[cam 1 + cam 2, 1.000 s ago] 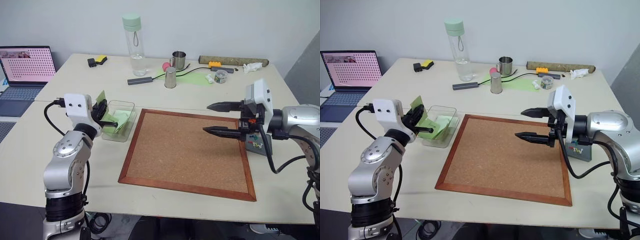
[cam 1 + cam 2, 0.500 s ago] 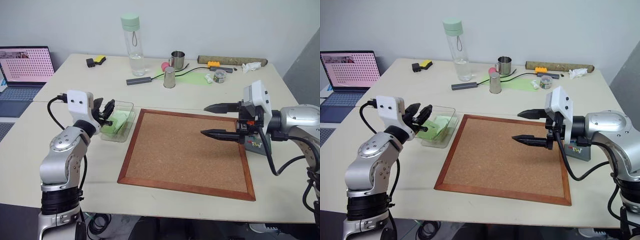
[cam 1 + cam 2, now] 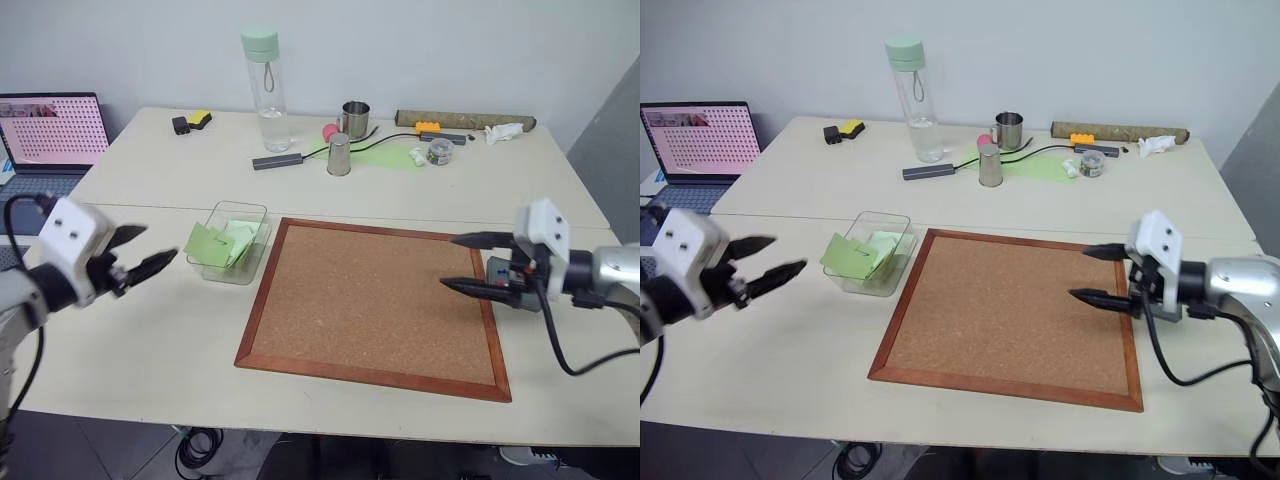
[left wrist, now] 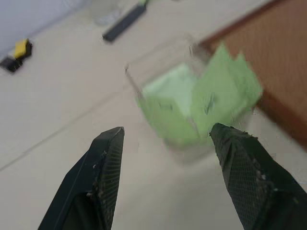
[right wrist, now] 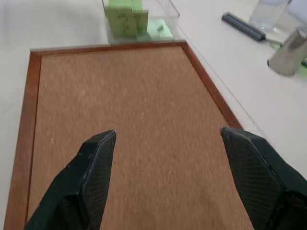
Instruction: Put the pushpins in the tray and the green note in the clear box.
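The clear box (image 3: 250,213) stands just left of the cork board (image 3: 375,305). The green note (image 3: 207,243) lies tilted in it, leaning over its near-left rim, on other pale green paper. In the left wrist view the green note (image 4: 211,98) shows a dark mark. My left gripper (image 3: 160,243) hovers open and empty to the left of the box. At the board's right edge, my right gripper (image 3: 449,262) is open and empty. The dark tray (image 3: 497,267) sits behind it, mostly hidden. I can just make out some pushpins in it.
A tall bottle (image 3: 266,90), two metal cups (image 3: 341,155), a cable and small items stand along the table's far side. A laptop (image 3: 50,135) is at the far left. Bare tabletop lies in front of the box and board.
My left gripper opened and let go of the green note, which now leans in the clear box, then drew back to the left. My right gripper moved right and lower, toward the tray.
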`<state>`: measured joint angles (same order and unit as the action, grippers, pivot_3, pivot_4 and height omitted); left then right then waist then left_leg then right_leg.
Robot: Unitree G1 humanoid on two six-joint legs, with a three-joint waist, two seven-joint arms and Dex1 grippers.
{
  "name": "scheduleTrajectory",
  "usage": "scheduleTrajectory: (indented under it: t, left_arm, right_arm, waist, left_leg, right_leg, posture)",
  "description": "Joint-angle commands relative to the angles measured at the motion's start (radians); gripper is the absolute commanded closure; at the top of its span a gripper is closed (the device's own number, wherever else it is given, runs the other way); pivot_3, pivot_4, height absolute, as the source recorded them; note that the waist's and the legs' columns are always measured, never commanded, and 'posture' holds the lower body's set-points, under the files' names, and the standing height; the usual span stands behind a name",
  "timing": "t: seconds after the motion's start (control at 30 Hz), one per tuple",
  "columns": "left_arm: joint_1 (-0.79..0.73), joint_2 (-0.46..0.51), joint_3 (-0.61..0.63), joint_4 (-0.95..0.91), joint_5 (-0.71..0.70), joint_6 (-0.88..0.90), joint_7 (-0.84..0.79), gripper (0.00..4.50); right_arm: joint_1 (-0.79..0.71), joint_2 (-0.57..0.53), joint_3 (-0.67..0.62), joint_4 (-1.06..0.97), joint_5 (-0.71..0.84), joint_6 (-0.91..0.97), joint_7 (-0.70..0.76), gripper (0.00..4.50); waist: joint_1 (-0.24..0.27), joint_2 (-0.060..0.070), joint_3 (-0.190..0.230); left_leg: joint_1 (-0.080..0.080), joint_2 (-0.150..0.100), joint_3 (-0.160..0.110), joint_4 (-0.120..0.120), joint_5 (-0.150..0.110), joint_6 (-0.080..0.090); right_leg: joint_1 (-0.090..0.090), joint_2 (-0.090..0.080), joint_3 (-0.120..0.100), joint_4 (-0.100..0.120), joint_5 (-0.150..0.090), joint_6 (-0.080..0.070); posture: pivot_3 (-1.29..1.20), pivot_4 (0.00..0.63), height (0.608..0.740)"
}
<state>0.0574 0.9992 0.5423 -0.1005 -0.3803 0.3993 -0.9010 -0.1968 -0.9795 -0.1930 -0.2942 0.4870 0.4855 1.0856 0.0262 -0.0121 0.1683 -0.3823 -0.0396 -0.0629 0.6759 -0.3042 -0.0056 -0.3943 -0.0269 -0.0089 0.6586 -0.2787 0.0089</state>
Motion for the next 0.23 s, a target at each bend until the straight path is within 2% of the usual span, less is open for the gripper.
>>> scheduleTrajectory:
  t: [0.03,0.23]
  left_arm:
    - [0.058,0.025,0.100,0.071,0.004,-0.076,-0.087,1.44]
    - [0.127,0.005,0.108,0.138,0.010,-0.115,-0.134,1.44]
  right_arm:
    - [0.093,-0.036,-0.123,0.083,-0.050,-0.121,0.043,0.89]
    - [0.196,-0.056,-0.192,0.160,-0.081,-0.206,0.086,0.89]
  waist:
    - [0.000,0.000,0.000]
    - [-0.003,0.001,0.000]
  left_leg:
    - [0.000,0.000,0.000,0.000,0.000,0.000]
    - [0.000,0.000,0.000,0.000,0.000,0.001]
  right_leg:
    - [0.000,0.000,0.000,0.000,0.000,0.000]
    - [0.000,-0.001,0.000,0.001,0.000,0.000]
  posture:
    - [0.00,0.150,0.740]
    - [0.00,0.150,0.740]
